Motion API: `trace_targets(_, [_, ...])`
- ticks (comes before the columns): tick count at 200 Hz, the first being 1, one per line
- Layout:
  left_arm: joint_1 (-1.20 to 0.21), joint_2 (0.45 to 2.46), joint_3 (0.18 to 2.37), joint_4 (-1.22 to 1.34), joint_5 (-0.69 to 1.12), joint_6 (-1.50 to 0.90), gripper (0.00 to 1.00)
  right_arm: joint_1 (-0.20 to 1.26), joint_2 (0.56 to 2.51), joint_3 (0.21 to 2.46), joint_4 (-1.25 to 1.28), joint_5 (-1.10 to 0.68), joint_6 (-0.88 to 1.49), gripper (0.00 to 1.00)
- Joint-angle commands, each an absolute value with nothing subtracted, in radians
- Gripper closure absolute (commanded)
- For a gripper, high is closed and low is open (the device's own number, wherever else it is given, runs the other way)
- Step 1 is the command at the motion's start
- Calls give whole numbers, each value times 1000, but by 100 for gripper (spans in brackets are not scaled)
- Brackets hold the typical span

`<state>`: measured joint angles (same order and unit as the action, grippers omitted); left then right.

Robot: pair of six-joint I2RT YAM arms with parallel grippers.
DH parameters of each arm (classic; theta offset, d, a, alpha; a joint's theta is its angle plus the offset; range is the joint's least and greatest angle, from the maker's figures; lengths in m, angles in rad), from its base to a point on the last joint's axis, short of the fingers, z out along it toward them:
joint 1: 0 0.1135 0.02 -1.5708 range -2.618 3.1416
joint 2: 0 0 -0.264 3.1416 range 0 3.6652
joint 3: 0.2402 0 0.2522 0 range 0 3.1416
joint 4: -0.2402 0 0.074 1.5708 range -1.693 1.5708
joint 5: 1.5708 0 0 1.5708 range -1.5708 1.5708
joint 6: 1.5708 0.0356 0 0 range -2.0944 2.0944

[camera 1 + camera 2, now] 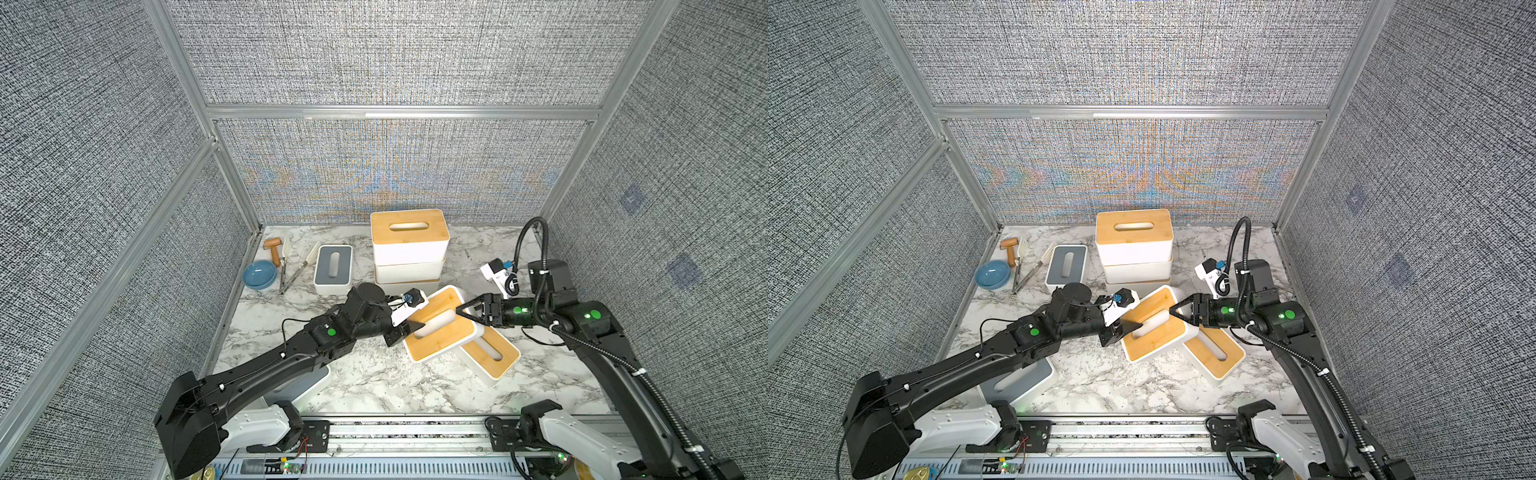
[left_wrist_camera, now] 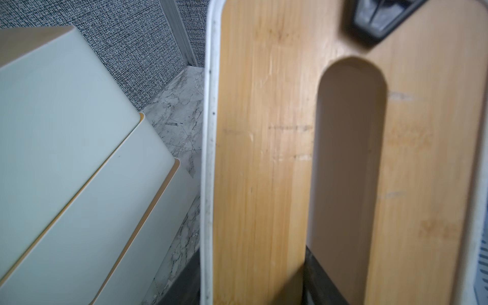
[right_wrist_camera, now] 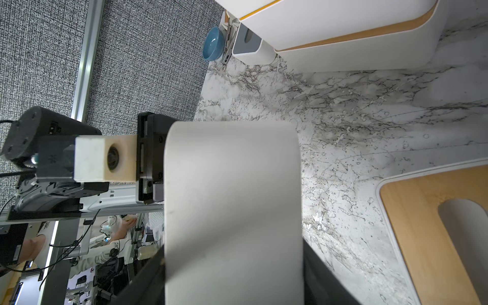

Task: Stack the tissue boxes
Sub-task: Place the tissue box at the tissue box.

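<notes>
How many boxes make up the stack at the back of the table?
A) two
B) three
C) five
B: the stack shows three white bodies, one on top of another, with a tan lid on the top one.

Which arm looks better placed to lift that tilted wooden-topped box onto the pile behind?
Probably right. The left fingers are shut on the tilted box's lid at the slot, close to the three-box stack. The right fingers are closing on the box's other end, with its white body between them.
</notes>
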<state>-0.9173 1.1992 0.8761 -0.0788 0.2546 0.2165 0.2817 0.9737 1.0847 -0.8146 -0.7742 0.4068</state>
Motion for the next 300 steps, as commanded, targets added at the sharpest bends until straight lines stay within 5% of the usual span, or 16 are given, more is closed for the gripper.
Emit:
trace_targets(1, [-916, 1205, 879, 14, 233, 225, 76, 286, 970, 1080, -820, -794, 440, 44])
trace_targets(65, [-914, 1213, 856, 32, 198, 216, 71, 290, 1004, 1123, -865, -718, 436, 65])
trace_targets(103, [-908, 1210, 807, 74, 168, 170, 59, 290, 998, 1111, -808, -713, 470, 69])
trace_targets(184, [-884, 1095, 752, 83, 103, 90, 17, 290, 1010, 1101, -754, -716, 517, 72])
trace_targets(187, [-882, 1089, 751, 86, 103, 83, 4, 289, 1009, 1101, -751, -718, 518, 72])
trace_targets(190, [-881, 1084, 750, 89, 103, 78, 1, 288, 1009, 1103, -747, -719, 523, 72])
trace_targets(300, [-815, 737, 804, 86, -94, 44, 0, 267, 1160, 1485, -576, -678, 722, 73])
